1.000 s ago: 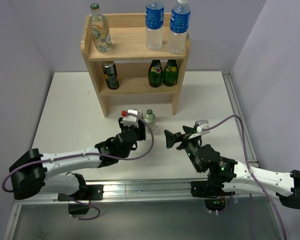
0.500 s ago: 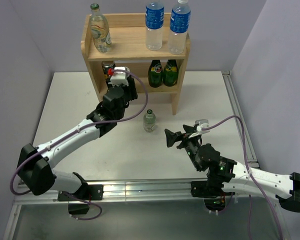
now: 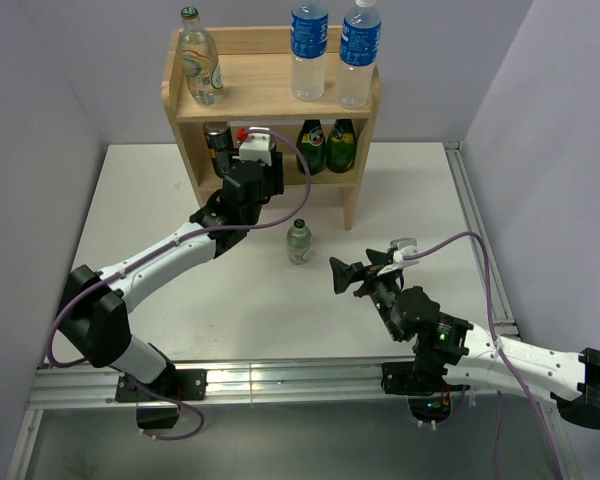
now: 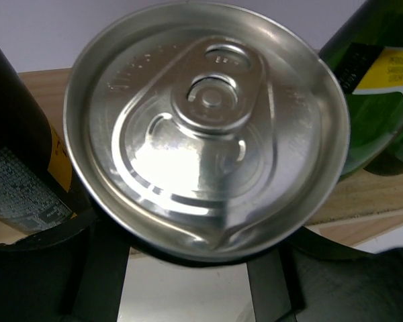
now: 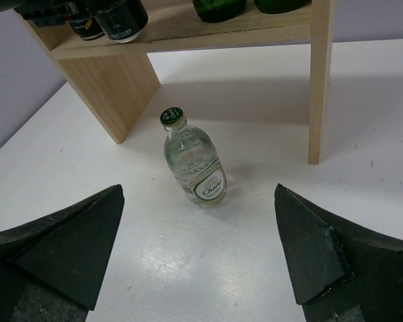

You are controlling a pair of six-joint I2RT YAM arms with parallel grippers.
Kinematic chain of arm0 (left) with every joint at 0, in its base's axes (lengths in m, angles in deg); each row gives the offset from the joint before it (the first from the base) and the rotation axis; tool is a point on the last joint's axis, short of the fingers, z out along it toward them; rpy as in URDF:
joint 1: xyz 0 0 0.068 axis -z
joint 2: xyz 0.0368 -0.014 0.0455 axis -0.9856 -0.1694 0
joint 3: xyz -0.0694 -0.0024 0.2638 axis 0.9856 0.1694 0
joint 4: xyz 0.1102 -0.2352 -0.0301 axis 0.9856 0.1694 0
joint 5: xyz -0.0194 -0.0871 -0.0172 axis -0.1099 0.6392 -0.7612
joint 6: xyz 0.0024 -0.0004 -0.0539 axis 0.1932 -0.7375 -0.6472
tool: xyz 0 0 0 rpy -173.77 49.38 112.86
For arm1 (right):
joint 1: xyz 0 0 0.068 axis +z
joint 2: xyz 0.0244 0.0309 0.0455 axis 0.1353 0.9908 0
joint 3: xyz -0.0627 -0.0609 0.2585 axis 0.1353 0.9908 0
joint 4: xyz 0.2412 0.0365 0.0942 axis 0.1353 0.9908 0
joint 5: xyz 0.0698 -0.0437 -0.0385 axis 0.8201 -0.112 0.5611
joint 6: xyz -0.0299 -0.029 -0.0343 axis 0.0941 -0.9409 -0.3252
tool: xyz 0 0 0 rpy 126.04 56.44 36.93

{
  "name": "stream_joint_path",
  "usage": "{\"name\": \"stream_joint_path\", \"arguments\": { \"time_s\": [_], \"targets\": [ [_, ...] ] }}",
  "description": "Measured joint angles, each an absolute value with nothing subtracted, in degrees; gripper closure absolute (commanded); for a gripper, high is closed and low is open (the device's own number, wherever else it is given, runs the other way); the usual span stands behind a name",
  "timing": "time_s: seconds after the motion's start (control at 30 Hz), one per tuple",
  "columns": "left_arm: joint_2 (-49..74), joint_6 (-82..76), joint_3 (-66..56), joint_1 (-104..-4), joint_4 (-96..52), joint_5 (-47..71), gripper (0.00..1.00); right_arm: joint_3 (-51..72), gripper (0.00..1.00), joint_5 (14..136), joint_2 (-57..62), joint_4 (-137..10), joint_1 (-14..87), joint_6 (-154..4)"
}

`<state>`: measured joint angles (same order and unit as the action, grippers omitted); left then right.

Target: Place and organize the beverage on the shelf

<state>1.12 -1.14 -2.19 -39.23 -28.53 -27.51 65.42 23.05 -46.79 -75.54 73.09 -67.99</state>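
The wooden shelf (image 3: 270, 98) stands at the back. Its top tier holds a glass green-capped bottle (image 3: 200, 62) and two blue-labelled water bottles (image 3: 309, 50) (image 3: 359, 52). My left gripper (image 3: 250, 160) is shut on a dark can with a silver top (image 4: 205, 127), at the lower tier beside the other dark can (image 3: 218, 148) (image 4: 20, 168). A second glass bottle (image 3: 299, 241) (image 5: 193, 161) stands on the table before the shelf. My right gripper (image 3: 345, 275) (image 5: 198, 248) is open and empty, facing that bottle from a short distance.
Two dark green bottles (image 3: 312, 147) (image 3: 341, 145) stand on the right half of the lower tier; one is close to the held can's right (image 4: 383, 100). The shelf's side panels (image 5: 321, 80) reach down to the white table (image 3: 150, 220). Grey walls enclose the table.
My left arm lifted the can from the table near the glass bottle to the shelf's lower tier, then shifted slightly right. The right arm has barely moved.
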Motion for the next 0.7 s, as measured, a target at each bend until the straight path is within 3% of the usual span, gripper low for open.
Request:
{"name": "stream_joint_path", "arguments": {
  "time_s": [0.57,0.67,0.7],
  "targets": [
    [-3.7,-1.4,-4.7,-42.3,-31.7,-27.5,0.99,66.3,0.00,23.9,-46.8,-76.4,72.4,-67.9],
    [-3.9,-1.6,-4.7,-42.6,-32.4,-27.5,0.90,66.3,0.00,24.1,-46.8,-76.5,72.3,-67.9],
    [-4.0,-1.7,-4.7,-42.7,-32.5,-27.5,0.78,66.3,0.00,24.1,-46.8,-76.5,72.3,-67.9]
  ]
}}
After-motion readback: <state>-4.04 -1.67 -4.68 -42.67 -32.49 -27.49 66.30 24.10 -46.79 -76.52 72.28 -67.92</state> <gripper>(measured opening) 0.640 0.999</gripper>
